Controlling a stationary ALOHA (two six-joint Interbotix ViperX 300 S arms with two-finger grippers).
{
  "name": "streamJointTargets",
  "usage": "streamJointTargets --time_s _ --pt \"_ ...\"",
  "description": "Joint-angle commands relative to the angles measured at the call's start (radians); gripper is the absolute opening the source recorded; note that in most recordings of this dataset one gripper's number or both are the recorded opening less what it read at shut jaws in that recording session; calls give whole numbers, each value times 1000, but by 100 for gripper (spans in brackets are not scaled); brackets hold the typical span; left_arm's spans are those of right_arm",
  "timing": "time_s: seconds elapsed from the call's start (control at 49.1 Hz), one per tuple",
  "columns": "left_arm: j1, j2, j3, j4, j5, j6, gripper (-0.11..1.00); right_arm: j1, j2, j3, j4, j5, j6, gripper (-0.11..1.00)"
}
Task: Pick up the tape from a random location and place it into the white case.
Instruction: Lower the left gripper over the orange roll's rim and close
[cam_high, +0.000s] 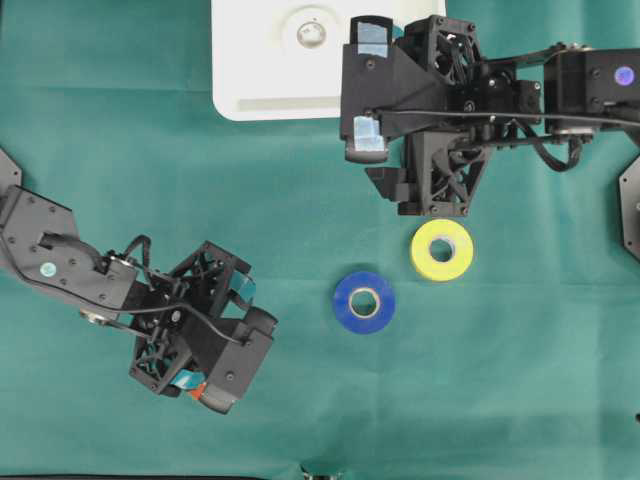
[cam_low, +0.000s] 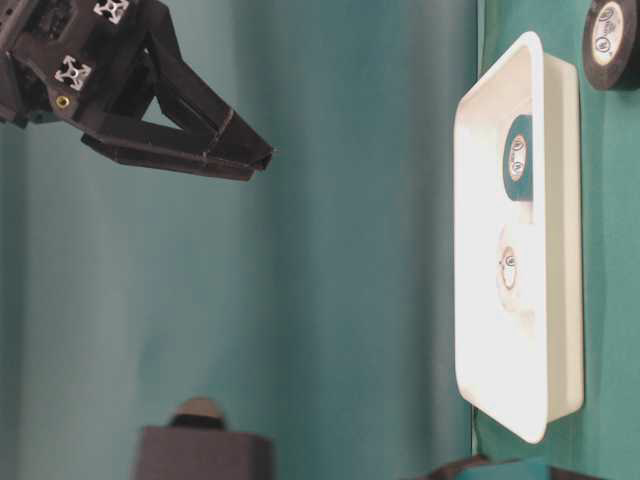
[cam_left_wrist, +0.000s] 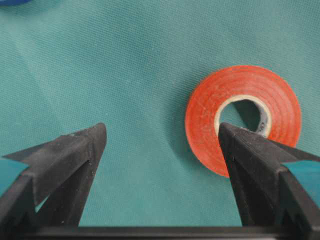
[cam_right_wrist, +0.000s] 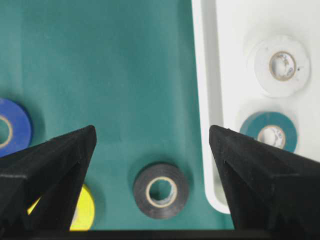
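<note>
Evidently my left jaws stand spread wide and hold nothing, tipped down over the red tape near the surface's lower left corner. One finger sits over the roll's core and the other lies out on bare cloth, so I judge I am lined up to pinch one wall of the roll. The left arm reaches in from the left edge, wrist pitched downward. My right jaws are also parted and empty, hovering beside the white case at the top edge, where a white roll and a teal roll already lie. Blue tape, yellow tape and black tape wait on the cloth.
</note>
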Motion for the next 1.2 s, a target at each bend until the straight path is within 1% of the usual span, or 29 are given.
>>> streamJointTargets --time_s 0.0,0.204,0.693,1.019,1.182 --pt "-5 0 -5 -3 -23 -2 90 -2 -18 -8 -5 -9 0 90" --pt "-12 9 8 -3 -54 -2 90 -6 -17 -5 -8 -9 -2 90" --pt "-23 66 11 -5 -80 -9 90 -12 -17 5 -9 -23 -3 90" --pt "-23 101 29 -5 -124 -8 90 -17 -17 17 -15 -35 -6 90" --pt "-17 121 35 -3 -127 -6 90 -20 -17 21 -15 -40 -6 90"
